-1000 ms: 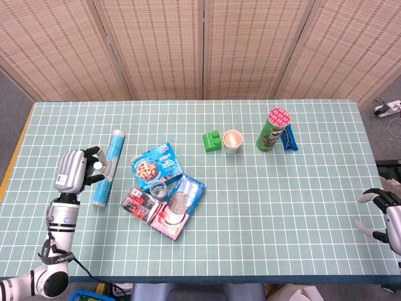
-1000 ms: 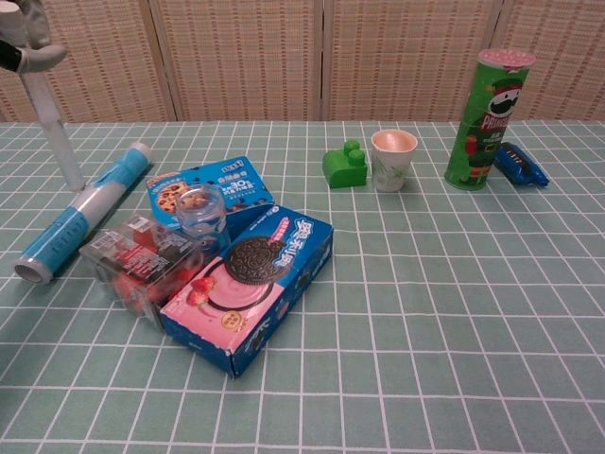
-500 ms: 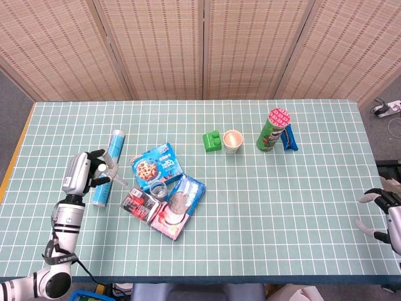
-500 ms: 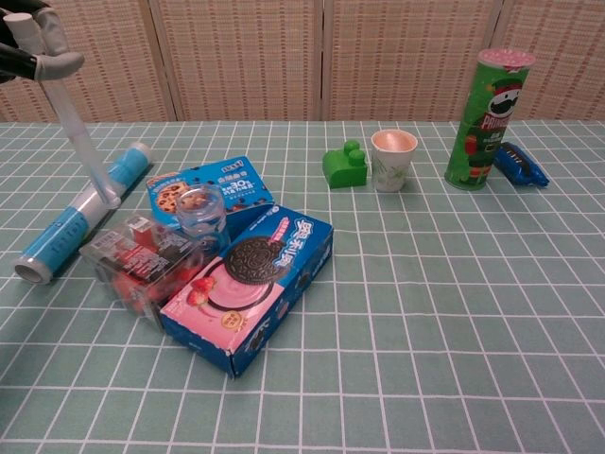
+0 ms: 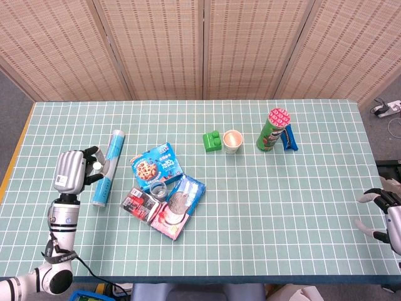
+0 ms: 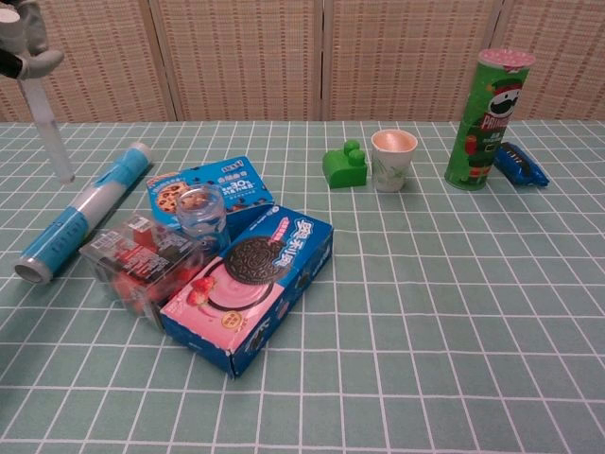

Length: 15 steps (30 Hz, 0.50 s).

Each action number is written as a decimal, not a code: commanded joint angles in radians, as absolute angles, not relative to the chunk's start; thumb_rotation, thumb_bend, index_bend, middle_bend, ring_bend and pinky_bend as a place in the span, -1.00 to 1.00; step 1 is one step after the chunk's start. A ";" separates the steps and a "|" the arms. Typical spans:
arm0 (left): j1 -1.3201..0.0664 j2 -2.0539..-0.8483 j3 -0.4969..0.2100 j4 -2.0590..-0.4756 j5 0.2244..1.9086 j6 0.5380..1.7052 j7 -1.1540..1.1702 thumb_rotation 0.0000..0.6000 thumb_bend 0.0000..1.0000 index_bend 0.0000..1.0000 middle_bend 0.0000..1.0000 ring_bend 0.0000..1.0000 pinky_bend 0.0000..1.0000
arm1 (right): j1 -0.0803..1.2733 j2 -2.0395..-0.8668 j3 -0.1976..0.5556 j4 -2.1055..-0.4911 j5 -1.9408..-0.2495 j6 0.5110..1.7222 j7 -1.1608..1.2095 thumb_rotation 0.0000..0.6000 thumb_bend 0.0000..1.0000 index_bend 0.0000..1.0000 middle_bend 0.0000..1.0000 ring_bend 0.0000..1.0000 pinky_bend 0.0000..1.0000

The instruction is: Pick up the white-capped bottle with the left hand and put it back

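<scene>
White-capped bottle (image 6: 44, 128) partly cropped, gripped by left hand (image 5: 74, 171).

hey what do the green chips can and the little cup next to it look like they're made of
The green chips can looks like glossy printed cardboard with a pink patterned lid, probably thin plastic or foil. The little cup looks like matte paper, white with a faint print and a rolled rim; its inside appears pale peach. Thin plastic can't be ruled out.

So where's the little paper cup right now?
In the head view the paper cup stands mid-table toward the back, between the green block and the green chip can.
</scene>
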<state>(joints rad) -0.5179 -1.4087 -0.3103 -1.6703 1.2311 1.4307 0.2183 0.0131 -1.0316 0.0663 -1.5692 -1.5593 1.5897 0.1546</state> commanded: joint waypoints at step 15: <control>-0.491 -1.321 -0.384 -1.824 1.073 1.341 0.042 1.00 -0.21 0.71 1.00 0.90 1.00 | 0.012 -1.030 0.066 -1.569 -1.560 1.591 0.159 1.00 -0.80 -0.13 -0.26 -0.31 0.17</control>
<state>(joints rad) -0.4902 -1.2975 -0.3944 -1.8648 1.0379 1.2978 -0.0458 0.0119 -1.0304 0.0658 -1.5687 -1.5603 1.5911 0.1588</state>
